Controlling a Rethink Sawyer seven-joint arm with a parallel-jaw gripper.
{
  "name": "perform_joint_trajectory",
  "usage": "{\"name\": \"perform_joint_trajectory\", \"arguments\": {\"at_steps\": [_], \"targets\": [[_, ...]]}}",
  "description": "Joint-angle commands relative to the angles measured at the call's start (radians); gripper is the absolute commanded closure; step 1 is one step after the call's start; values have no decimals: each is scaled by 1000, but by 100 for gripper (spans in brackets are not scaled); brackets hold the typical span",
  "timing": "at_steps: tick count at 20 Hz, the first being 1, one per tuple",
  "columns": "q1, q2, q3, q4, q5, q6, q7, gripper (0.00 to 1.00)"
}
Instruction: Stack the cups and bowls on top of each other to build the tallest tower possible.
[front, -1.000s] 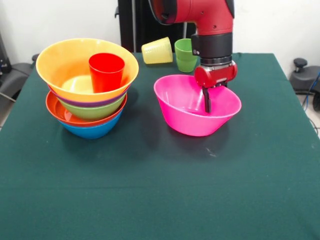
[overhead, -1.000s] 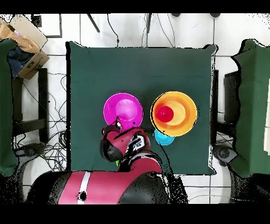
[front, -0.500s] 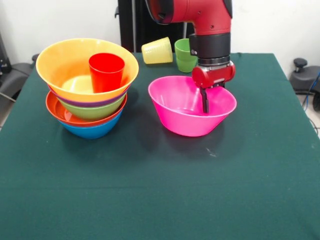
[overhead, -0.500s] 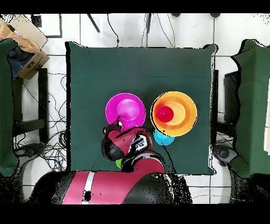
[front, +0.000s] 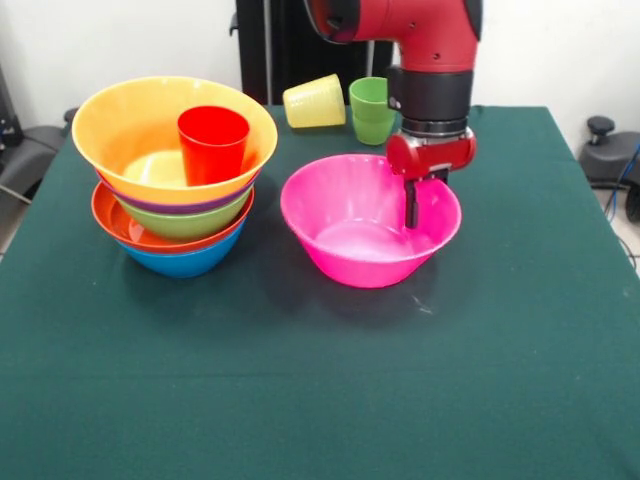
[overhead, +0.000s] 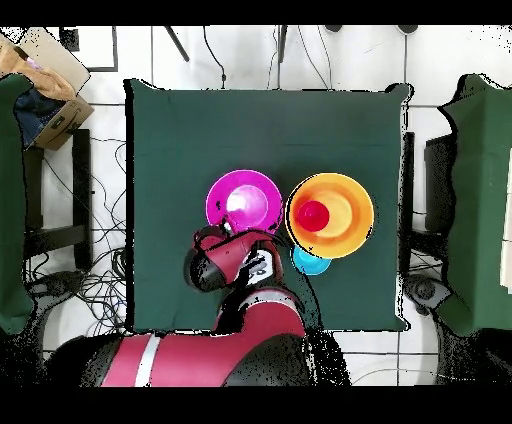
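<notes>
The pincer (front: 411, 203) grips the pink bowl's (front: 350, 240) right rim at frame centre, beside the tower (front: 172, 170).

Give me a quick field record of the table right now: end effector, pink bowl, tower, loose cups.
end effector: shut on the pink bowl's far rim, one finger inside the wall
pink bowl: upright, beside the tower, apart from it
tower: nested bowls, yellow-orange on top, then purple, green, red-orange, blue at the bottom
red cup: upright inside the yellow-orange bowl
yellow cup: on its side at the table's far edge
green cup: upright next to the yellow cup, partly behind the arm
table: dark green cloth
</notes>
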Motion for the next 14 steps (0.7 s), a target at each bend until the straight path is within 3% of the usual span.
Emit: {"name": "perform_joint_trajectory", "arguments": {"at_steps": [1,4,9,14], "targets": [[35,55,61,-201,136,331,78,100],[9,17,105,-199,191,430,80,100],[-26,-49,158,-182,254,507,72,100],[-15,-89,168,-200,314,564,91,100]]}}
